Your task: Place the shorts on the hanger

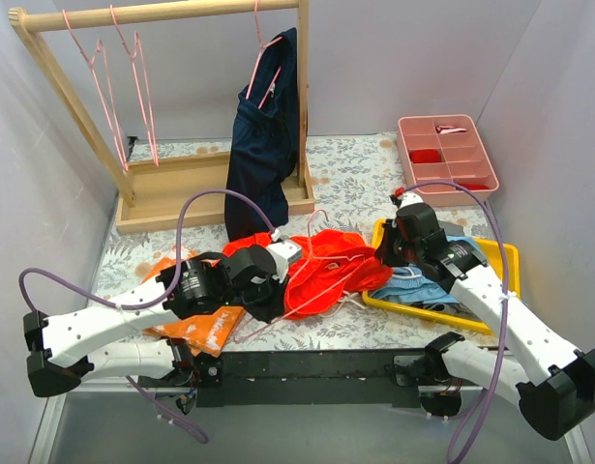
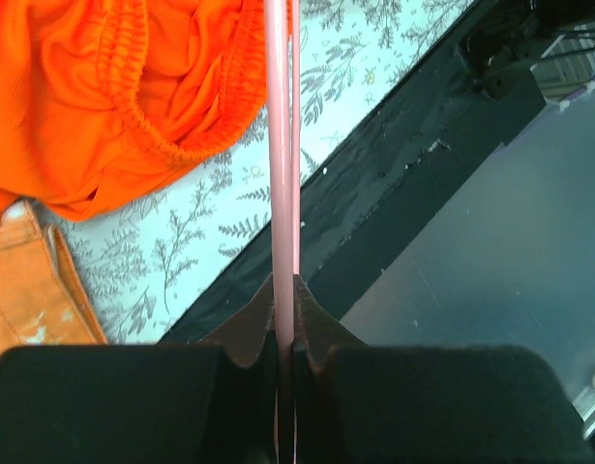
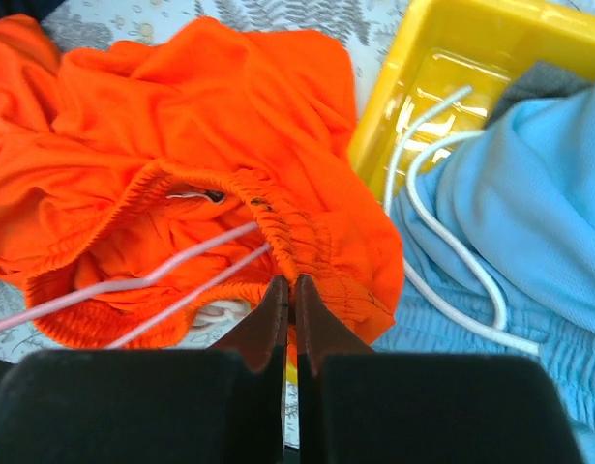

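- Yellow plastic tray sits at 4 o'clock in the top view. It holds a crumpled blue garment and a white cord.
- A pink box at 2 o'clock is split into compartments, and red pieces lie in some of them.
- A wooden rack stands at 11 o'clock. Spare hangers hang from its pole, and a navy garment hangs at the pole's right end.
- The shorts lie bunched near the table's centre, touching the tray's 9 o'clock side.
- The hanger is low beside the shorts, with its pink wires crossing the waistband opening.
- The left gripper is clamped on the hanger's wire.
- The right gripper has its fingers closed, pinching the shorts' elastic waistband.
- A speckled cloth lies at 7 o'clock, under the left arm.
- The table has a pale cover printed with grey leaves. Plain pale walls close it in.
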`<act>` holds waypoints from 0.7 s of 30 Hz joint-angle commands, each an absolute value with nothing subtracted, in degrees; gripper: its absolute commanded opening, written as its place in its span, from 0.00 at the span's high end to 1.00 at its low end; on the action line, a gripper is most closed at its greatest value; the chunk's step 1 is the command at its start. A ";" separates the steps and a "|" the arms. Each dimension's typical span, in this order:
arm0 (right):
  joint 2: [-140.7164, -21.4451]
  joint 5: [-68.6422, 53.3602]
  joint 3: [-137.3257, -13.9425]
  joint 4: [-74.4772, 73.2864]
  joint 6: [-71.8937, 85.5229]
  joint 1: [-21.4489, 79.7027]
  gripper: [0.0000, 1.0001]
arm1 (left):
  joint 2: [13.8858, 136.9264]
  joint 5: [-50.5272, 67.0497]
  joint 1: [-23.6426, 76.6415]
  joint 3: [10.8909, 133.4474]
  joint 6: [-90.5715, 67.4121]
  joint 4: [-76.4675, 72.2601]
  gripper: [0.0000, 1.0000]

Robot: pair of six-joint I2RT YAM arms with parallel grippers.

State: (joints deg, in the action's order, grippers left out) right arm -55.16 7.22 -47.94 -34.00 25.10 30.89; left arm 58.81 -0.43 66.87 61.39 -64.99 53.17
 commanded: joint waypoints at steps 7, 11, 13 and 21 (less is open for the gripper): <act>-63.80 10.99 -69.94 -32.34 18.64 40.77 0.99 | 50.90 -8.77 68.47 53.71 -61.70 32.62 1.00; -69.15 13.44 -82.67 -33.22 16.44 48.40 0.99 | 45.64 -15.98 68.47 48.88 -60.47 21.66 1.00; -70.92 14.15 -85.86 -33.83 15.03 50.53 0.99 | 43.69 -18.18 68.47 45.28 -59.42 17.25 1.00; -73.56 14.08 -85.08 -32.52 12.83 50.27 0.87 | 41.57 -22.49 68.47 33.85 -57.75 -3.13 1.00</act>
